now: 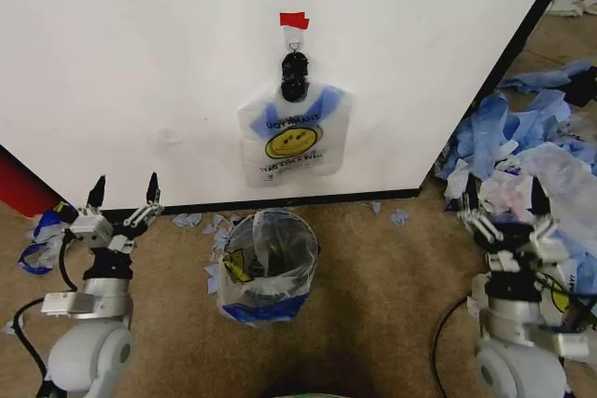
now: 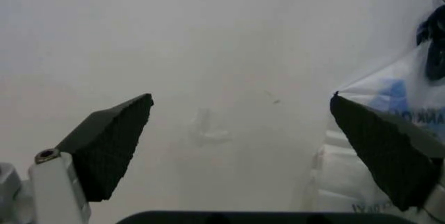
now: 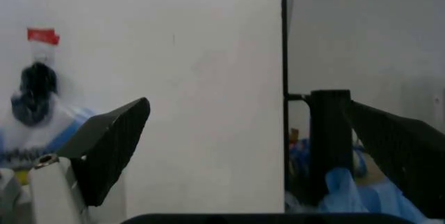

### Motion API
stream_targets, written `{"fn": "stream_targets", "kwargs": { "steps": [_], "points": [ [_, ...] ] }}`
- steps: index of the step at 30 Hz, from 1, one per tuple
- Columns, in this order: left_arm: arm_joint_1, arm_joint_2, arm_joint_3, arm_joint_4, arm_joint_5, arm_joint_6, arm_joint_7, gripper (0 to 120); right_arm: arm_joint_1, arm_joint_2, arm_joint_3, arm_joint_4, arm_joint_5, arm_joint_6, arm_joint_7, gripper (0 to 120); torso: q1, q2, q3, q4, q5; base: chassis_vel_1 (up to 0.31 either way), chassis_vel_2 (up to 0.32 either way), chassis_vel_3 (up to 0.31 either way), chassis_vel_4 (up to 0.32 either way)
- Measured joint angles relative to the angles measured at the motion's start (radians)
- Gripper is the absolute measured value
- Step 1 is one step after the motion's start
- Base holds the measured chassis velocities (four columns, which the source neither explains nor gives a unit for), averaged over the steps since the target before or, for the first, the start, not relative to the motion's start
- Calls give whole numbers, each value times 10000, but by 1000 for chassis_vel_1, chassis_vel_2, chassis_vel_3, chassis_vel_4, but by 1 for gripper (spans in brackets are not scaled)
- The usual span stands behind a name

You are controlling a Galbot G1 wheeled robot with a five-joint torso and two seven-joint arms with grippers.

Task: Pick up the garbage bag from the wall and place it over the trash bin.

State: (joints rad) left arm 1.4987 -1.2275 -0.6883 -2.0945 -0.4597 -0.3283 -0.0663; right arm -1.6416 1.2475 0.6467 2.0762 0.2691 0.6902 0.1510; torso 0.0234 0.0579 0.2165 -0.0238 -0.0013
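Both grippers are about halfway up the frame, one at each side: the left gripper (image 1: 123,198) with jaws spread apart, holding nothing, and the right gripper (image 1: 505,210) likewise spread beside the heap of blue and white plastic sheets (image 1: 532,151). Between them on the floor stands the trash bin (image 1: 269,266), already lined with plastic. Above it, the garbage bag (image 1: 293,135) hangs from a black clip (image 1: 295,76) on the wall (image 1: 140,62), under red tape (image 1: 294,20).

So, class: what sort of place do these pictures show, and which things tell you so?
Probably a staged robot test area, not a home: a bare white wall panel standing on carpet, a garbage bag clipped to it above a trash bin, and heaped plastic sheets nearby.
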Motion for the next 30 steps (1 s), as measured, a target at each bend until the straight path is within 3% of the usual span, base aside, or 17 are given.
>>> {"fn": "stream_targets", "kwargs": {
  "steps": [7,30],
  "points": [
    [-32,-120,361,15,29,-12,-27,100,-184,400,-100,-401,-287,276,36,100,0,0,1,1,1,0,0,0,0],
    [-73,-108,439,78,-9,-66,-13,100,-33,375,-168,-467,-334,252,96,100,1,0,2,2,0,0,0,0,0]
  ]
}}
